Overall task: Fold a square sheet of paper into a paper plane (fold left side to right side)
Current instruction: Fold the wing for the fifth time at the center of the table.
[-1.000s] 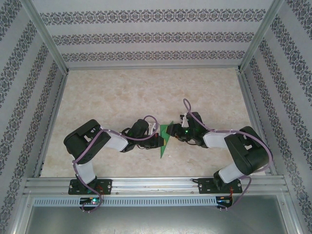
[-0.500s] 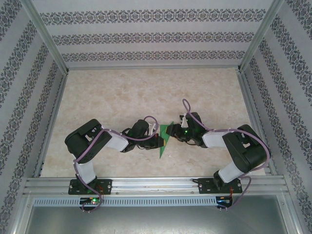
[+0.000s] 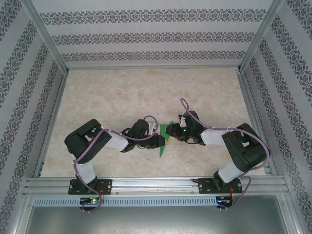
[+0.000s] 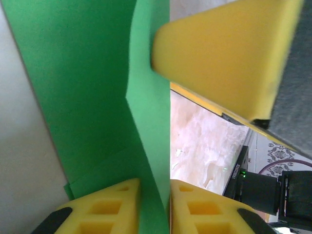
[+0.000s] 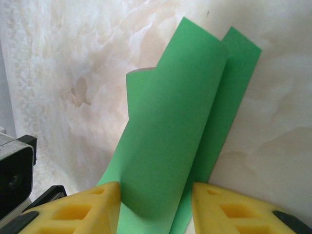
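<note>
The square sheet of paper (image 3: 163, 147) is bright green and partly folded into a narrow pointed shape, its tip toward the near edge. It lies on the table between the two grippers. My left gripper (image 3: 158, 140) meets it from the left. In the left wrist view its jaws (image 4: 155, 204) are slightly open, with a paper (image 4: 87, 87) flap standing in the narrow gap. My right gripper (image 3: 173, 132) reaches in from the right. Its jaws (image 5: 155, 207) are open and straddle the curled paper (image 5: 180, 126). One right fingertip (image 4: 224, 53) is close to the paper's side edge.
The marbled beige table (image 3: 122, 97) is walled by patterned panels at the back and sides. An aluminium rail (image 3: 156, 185) runs along the near edge by the arm bases. Purple cables loop over both arms.
The left jaws have parted from tightly shut to slightly open round the paper. The right gripper has barely moved. The paper has stayed about where it was.
</note>
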Controlling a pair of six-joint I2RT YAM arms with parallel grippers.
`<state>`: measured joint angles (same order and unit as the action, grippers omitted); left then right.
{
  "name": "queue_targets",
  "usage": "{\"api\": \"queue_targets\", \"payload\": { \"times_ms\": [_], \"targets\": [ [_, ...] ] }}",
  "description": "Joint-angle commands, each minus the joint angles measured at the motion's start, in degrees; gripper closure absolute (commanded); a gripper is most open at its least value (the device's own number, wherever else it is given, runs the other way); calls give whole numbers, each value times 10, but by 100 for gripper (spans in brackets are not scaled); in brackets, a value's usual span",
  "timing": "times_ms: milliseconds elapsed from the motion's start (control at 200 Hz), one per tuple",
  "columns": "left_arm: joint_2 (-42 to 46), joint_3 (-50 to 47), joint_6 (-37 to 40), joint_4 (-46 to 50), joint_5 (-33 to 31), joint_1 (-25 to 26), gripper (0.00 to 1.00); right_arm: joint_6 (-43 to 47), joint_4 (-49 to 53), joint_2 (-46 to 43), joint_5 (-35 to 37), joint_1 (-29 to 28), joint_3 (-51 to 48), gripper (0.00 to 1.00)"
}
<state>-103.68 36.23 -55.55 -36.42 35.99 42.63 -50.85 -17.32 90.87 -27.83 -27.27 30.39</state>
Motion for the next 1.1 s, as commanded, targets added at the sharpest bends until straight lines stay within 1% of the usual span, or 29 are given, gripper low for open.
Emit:
{"api": "queue_targets", "payload": {
  "times_ms": [0, 85, 250, 395, 655, 784, 1094],
  "targets": [
    [36, -3, 17, 21, -4, -6, 74, 23, 14, 48, 37, -18, 1, 57],
    [55, -5, 27, 46, -11, -9, 69, 24, 16, 48, 38, -18, 2, 57],
    [77, -5, 38, 83, -22, -23, 65, 24, 17, 51, 39, -18, 3, 57],
    [68, 11, 52, 110, -20, -30, 65, 24, 17, 53, 38, -18, 4, 57],
    [42, 31, 57, 110, -13, -36, 64, 24, 18, 55, 36, -18, 6, 57],
    [33, 38, 58, 107, -9, -38, 67, 24, 20, 56, 37, -18, 6, 57],
    [27, 48, 76, 134, -20, -48, 78, 34, 37, 61, 41, -20, 13, 57]
  ]
}}
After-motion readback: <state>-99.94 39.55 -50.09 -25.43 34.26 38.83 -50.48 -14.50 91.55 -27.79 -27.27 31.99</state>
